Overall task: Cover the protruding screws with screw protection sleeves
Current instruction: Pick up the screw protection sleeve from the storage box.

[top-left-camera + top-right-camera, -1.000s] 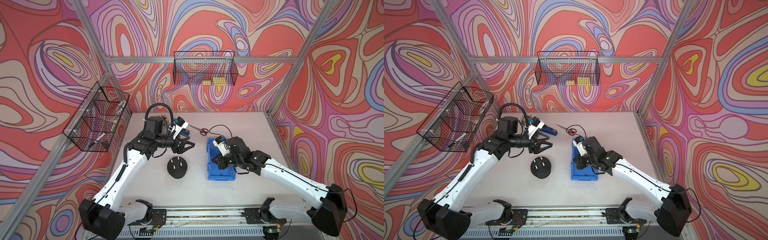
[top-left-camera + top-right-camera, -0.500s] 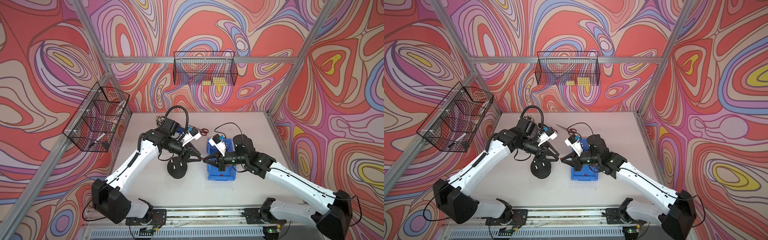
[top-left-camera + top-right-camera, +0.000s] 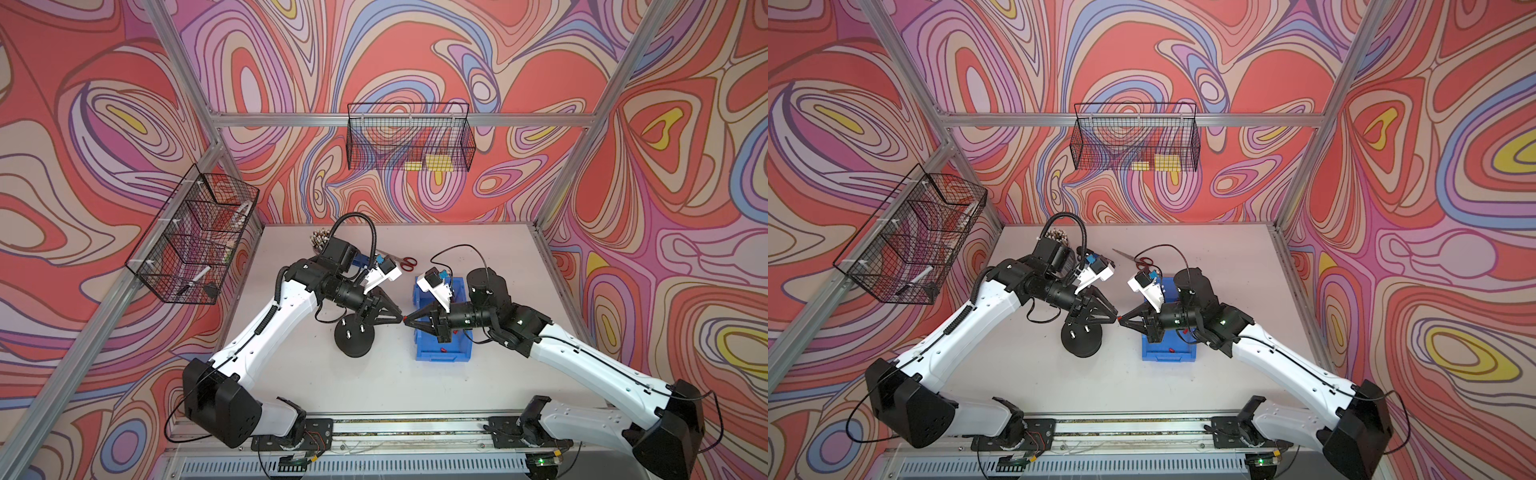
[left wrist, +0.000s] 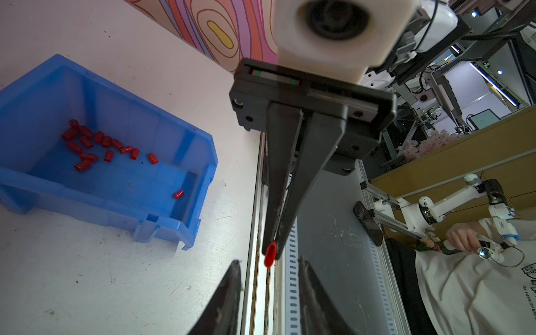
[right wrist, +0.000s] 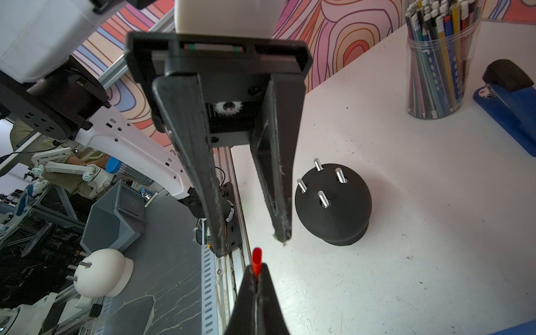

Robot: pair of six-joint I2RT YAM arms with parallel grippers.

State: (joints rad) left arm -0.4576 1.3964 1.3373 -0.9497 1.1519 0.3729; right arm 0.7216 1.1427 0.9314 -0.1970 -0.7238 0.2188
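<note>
Four bare silvery protruding screws [image 5: 323,198] stand on a black round base [image 3: 353,338] on the white table. My right gripper [image 5: 256,271] is shut on one red screw protection sleeve [image 5: 256,259], whose end sticks out past the fingertips. It hovers between the base and a blue bin [image 4: 116,185] that holds several more loose sleeves [image 4: 95,145]. My left gripper [image 4: 269,261] faces it tip to tip, open, with its fingertips on either side of the held sleeve [image 4: 270,256] and not touching it. In both top views the two grippers meet in mid-air [image 3: 404,320] [image 3: 1118,320].
A clear cup of pencils [image 5: 438,58] and a blue stapler [image 5: 510,95] stand at the back of the table behind the base. Red-handled scissors [image 3: 405,262] lie behind the bin. Wire baskets hang on the left wall [image 3: 191,245] and the back wall [image 3: 409,137].
My right gripper rose out of the bin with a sleeve and turned left. My left arm swung forward to meet it, and its jaws narrowed around the sleeve's tip.
</note>
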